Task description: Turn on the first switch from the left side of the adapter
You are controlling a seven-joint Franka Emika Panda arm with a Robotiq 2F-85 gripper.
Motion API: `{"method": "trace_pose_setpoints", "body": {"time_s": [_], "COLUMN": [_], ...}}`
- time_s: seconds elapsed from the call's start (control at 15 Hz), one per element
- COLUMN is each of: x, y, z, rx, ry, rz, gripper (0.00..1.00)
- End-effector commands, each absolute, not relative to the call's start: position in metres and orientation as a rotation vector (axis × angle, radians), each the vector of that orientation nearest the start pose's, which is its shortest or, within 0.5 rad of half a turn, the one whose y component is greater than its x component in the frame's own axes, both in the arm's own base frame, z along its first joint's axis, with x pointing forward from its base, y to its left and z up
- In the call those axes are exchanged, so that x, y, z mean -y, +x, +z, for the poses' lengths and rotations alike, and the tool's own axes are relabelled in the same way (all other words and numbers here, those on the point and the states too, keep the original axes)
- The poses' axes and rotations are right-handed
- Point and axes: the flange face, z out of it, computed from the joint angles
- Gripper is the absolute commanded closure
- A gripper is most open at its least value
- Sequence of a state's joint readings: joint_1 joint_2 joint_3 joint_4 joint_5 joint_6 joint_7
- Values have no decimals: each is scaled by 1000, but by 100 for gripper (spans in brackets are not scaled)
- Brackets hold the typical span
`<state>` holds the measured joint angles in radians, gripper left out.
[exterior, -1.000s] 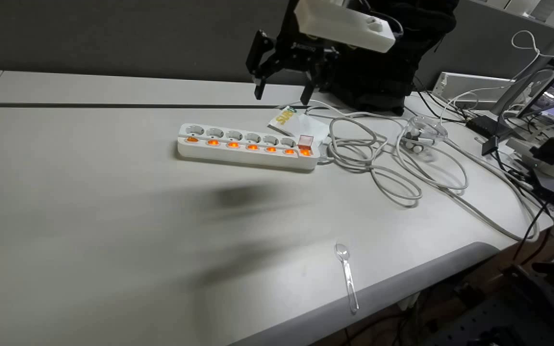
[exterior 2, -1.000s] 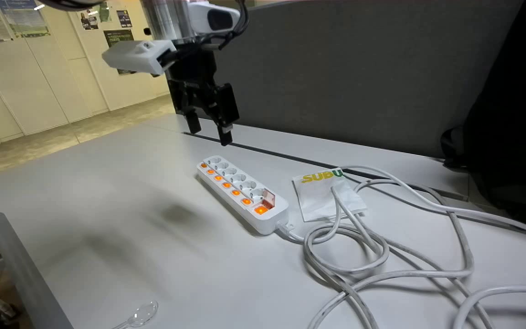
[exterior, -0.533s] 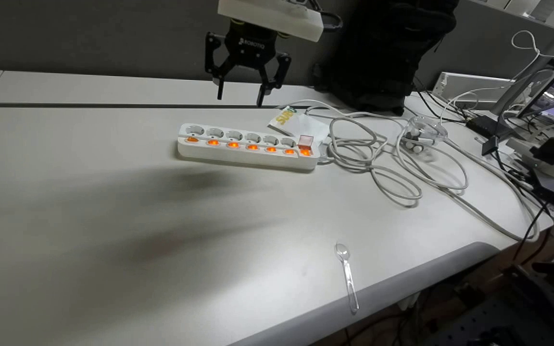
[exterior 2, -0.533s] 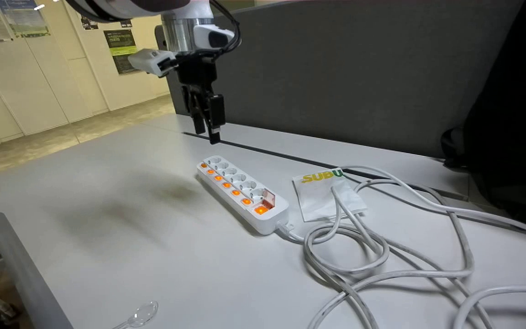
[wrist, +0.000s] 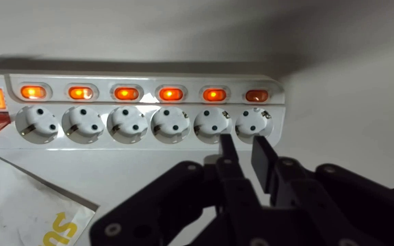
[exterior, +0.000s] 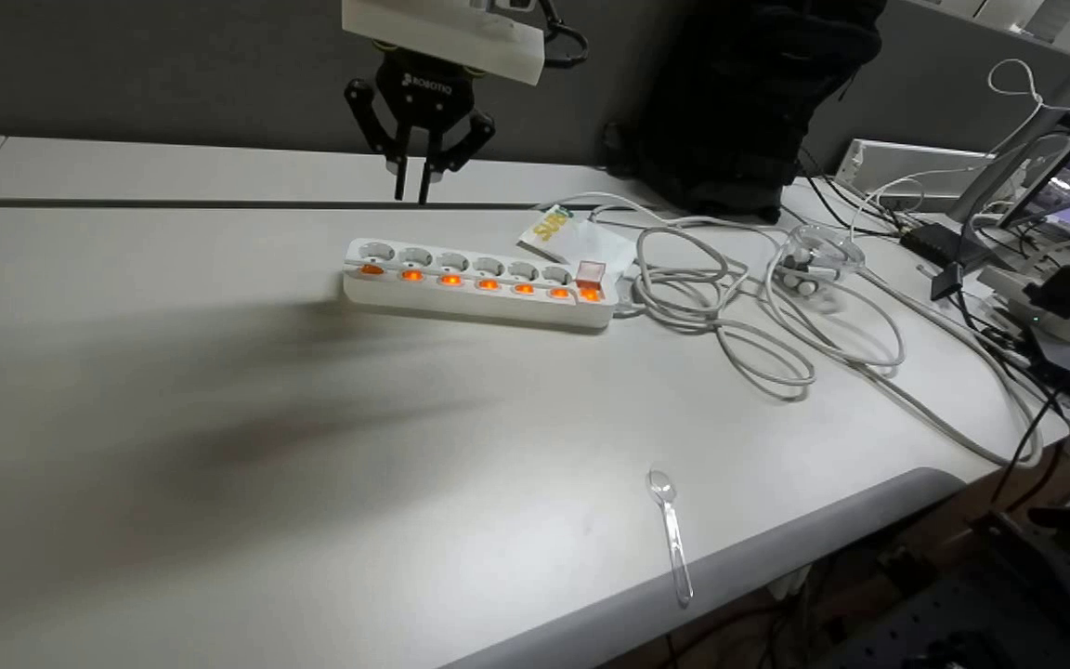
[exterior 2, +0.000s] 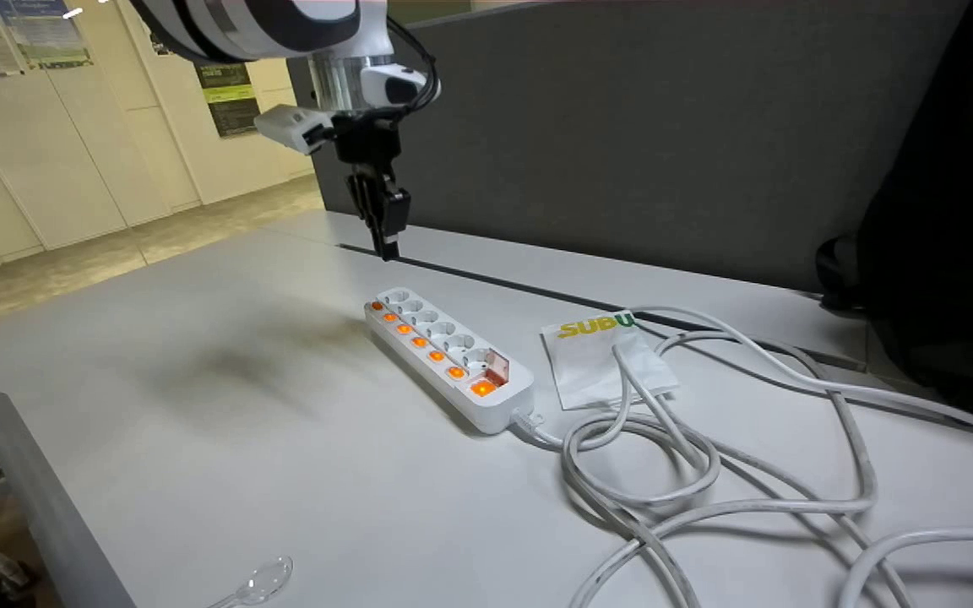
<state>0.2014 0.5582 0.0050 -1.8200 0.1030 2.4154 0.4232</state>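
My claw (wrist: 243,139) hangs above the cordless end of the adapter (exterior: 479,305), apart from it, a slim gap between its fingers (wrist: 263,159). From there white tabletop (exterior: 331,520) stretches out to the grey front edge (exterior: 776,555); at the adapter's other end cables (exterior 2: 790,507) coil. The wrist view best shows the first switch (wrist: 257,96), at my end, unlit beside a glowing neighbour (wrist: 214,95); posters (exterior 2: 231,110) show only in an exterior view

Free air between gripper (exterior: 411,198) and first switch (wrist: 257,96) (cable tangle (exterior 2: 790,507) well apart)
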Motion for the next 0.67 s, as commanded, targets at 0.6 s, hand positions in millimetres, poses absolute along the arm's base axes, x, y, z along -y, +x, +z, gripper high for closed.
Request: {"method": "trace_pose_setpoints", "body": {"time_s": [0.6], "x": [-157], "y": [633], "z": [206], "rx": [-487], "ry": [-3023], "rz": [46], "gripper": [100]}}
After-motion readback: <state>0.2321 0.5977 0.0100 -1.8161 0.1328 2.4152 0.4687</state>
